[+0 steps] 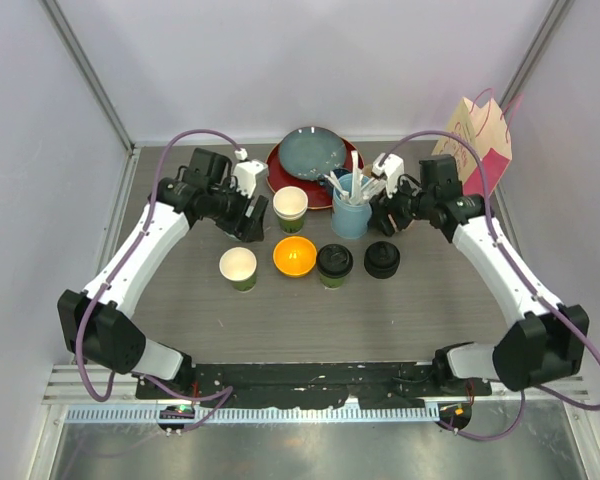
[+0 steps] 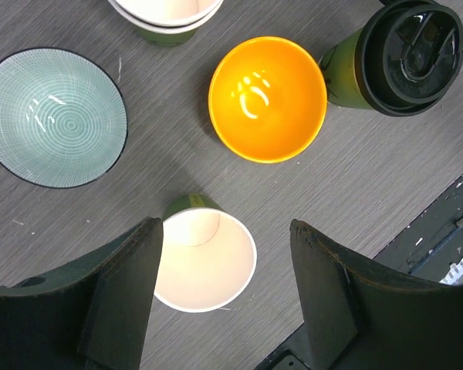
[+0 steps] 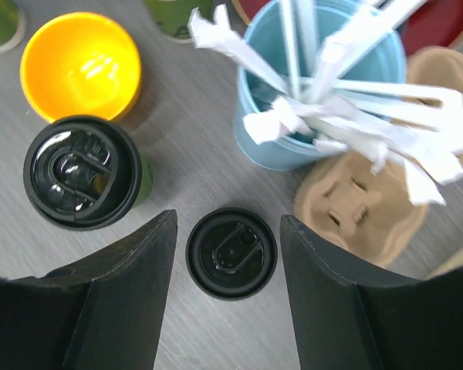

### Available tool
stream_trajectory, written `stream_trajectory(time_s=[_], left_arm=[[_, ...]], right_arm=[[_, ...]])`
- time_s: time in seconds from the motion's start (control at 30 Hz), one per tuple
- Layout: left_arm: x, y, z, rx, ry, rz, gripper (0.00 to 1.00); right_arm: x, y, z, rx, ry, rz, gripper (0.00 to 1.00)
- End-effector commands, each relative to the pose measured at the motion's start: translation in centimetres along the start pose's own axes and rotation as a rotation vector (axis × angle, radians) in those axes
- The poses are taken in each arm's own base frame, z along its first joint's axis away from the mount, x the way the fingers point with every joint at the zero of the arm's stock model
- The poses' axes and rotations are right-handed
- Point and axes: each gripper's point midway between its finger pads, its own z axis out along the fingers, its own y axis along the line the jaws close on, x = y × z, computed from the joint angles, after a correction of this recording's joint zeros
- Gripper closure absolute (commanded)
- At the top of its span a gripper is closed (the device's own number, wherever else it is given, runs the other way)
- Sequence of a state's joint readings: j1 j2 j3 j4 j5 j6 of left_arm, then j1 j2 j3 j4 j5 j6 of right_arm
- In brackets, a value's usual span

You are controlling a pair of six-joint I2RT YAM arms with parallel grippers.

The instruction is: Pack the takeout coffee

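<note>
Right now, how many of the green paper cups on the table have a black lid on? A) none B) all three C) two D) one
D: only the lidded cup right of the orange bowl is covered; the back open cup and the left open cup show cream insides.

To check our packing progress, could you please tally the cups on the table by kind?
Open dark green cups: 2; the rear one may be a nested stack
Lidded dark green cup: 1
Light-blue utensil cup: 1
Total: 4
</note>
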State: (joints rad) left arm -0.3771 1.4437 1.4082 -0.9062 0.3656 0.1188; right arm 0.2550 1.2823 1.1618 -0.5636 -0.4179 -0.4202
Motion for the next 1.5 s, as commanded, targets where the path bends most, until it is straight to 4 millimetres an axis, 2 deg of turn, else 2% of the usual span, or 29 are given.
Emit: stream_trajectory(time_s=[0.0, 0.03, 0.07, 0.13, 0.3, 0.47, 0.5, 0.7, 1.0, 1.23, 1.33, 1.47], left_arm=[[0.5, 0.2, -1.4, 0.009, -0.026, 0.015, 0.29], [1.0, 0.5, -1.4, 0.006, -0.021, 0.011, 0.29], [1.1, 0.5, -1.8, 0.0, -0.031, 0.017, 0.29], [1.6, 0.8, -1.8, -0.008, -0.035, 0.024, 0.29], [1.9, 1.1, -1.7, -0.009, -0.023, 0.034, 0.29], [1.8, 1.3, -1.3, -0.007, -0.023, 0.031, 0.29], [1.8, 1.2, -1.3, -0.006, -0.021, 0.03, 0.3], [1.7, 1.3, -1.2, -0.006, -0.017, 0.026, 0.3], [1.8, 1.3, -1.1, -0.007, -0.015, 0.021, 0.3], [1.8, 1.4, -1.0, -0.004, -0.012, 0.018, 0.31], [1.8, 1.4, -1.1, -0.005, -0.013, 0.022, 0.31], [1.8, 1.3, -1.2, 0.0, -0.015, 0.028, 0.31]], right_arm=[[0.9, 0.4, -0.3, -0.265, -0.079, -0.193, 0.39], [2.2, 0.4, 0.0, -0.312, -0.106, -0.317, 0.39], [2.9, 1.0, -0.3, -0.36, -0.123, -0.338, 0.39], [4.8, 1.1, 0.4, -0.381, -0.103, -0.388, 0.39], [7.7, -0.1, 2.3, -0.398, 0.005, -0.368, 0.41], [8.4, -1.4, 3.7, -0.397, 0.045, -0.409, 0.45], [9.1, -1.7, 3.9, -0.382, 0.074, -0.416, 0.46], [8.8, -2.8, 5.2, -0.361, 0.06, -0.452, 0.47], [10.9, -1.9, 6.9, -0.448, 0.162, -0.465, 0.52], [12.0, -1.4, 6.6, -0.438, 0.204, -0.46, 0.53], [11.9, -0.9, 6.2, -0.444, 0.207, -0.451, 0.55], [12.8, -0.1, 5.4, -0.444, 0.234, -0.431, 0.56]])
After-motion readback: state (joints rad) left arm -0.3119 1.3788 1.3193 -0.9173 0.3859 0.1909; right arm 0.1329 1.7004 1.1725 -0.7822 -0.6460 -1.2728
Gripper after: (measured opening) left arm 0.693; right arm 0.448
